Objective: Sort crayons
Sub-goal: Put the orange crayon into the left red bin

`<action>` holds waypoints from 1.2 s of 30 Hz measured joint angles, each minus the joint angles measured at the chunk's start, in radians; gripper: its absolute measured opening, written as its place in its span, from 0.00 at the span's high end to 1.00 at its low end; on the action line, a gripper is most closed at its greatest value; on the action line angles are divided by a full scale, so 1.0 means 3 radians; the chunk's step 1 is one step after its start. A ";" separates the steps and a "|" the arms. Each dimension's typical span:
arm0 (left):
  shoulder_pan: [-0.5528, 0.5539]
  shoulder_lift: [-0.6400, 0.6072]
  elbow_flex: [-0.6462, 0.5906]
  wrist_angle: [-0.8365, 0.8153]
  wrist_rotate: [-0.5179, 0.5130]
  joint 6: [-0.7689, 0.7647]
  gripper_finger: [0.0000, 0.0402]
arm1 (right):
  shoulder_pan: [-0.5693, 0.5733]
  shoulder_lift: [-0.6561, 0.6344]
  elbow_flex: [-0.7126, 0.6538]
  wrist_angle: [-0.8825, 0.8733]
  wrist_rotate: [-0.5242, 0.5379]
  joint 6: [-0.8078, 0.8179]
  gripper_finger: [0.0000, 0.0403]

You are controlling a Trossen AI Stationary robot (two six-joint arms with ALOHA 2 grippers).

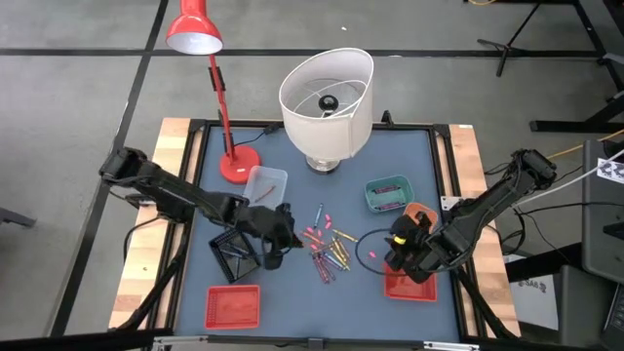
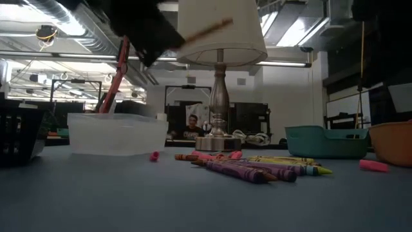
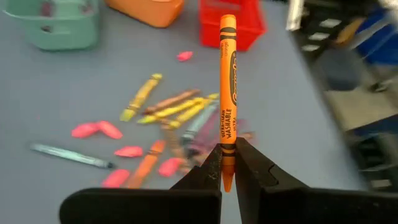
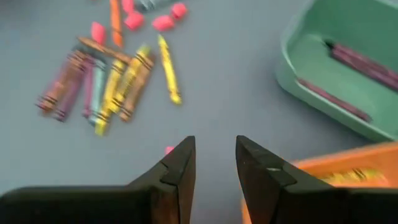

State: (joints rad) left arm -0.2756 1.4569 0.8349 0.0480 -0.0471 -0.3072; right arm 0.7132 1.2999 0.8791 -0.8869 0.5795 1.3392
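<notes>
Left gripper [image 3: 227, 169] at centre-left of the high view, jaws clamped on an orange crayon [image 3: 227, 93], right gripper [image 4: 214, 163] at lower right, jaws apart and empty, loose crayons [image 1: 328, 248] scattered mid-desk between them, teal tray [image 1: 388, 194] holding purple ones.

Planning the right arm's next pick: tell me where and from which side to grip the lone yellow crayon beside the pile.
Take the yellow crayon at mid-length, from straight above, fingers across its thin width. It lies flat, apart from the pile. The right gripper is open.
</notes>
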 joint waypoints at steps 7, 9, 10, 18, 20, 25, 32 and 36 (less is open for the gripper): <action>-0.0533 -0.0074 0.0001 -0.0121 0.0399 -0.0868 0.98 | 0.0000 0.0000 -0.0001 0.0633 0.0319 -0.0724 0.72; -0.0714 -0.0074 0.0001 -0.0152 0.0474 -0.1100 0.98 | 0.0000 0.0000 -0.0001 0.0793 0.0385 -0.0914 0.72; -0.0803 -0.0074 0.0002 -0.0176 0.0488 -0.1207 0.98 | 0.0000 0.0000 -0.0001 0.0872 0.0426 -0.0978 0.72; -0.1544 -0.0073 0.0003 -0.0505 0.0402 -0.2031 0.97 | 0.0000 0.0000 -0.0003 0.1368 0.0661 -0.1363 0.72; -0.1703 -0.0073 0.0004 -0.0667 0.0354 -0.2268 0.97 | -0.0001 0.0000 -0.0003 0.1448 0.0663 -0.1480 0.72; -0.1993 -0.0072 0.0004 -0.1111 0.0340 -0.2989 0.97 | -0.0056 0.0034 -0.0003 0.1527 0.0718 -0.1608 0.72; -0.2210 -0.0071 0.0004 -0.1429 0.0338 -0.3443 0.97 | -0.0323 0.0262 -0.0005 0.1714 0.0717 -0.1786 0.72; -0.2249 -0.0071 0.0004 -0.1539 0.0338 -0.3517 0.97 | -0.0476 0.0488 -0.0005 0.1914 0.0649 -0.1922 0.72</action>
State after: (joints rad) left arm -0.9504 1.4357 0.8360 -0.4138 0.0543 -1.3623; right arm 0.5703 1.4463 0.8776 -0.3129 0.7743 0.7625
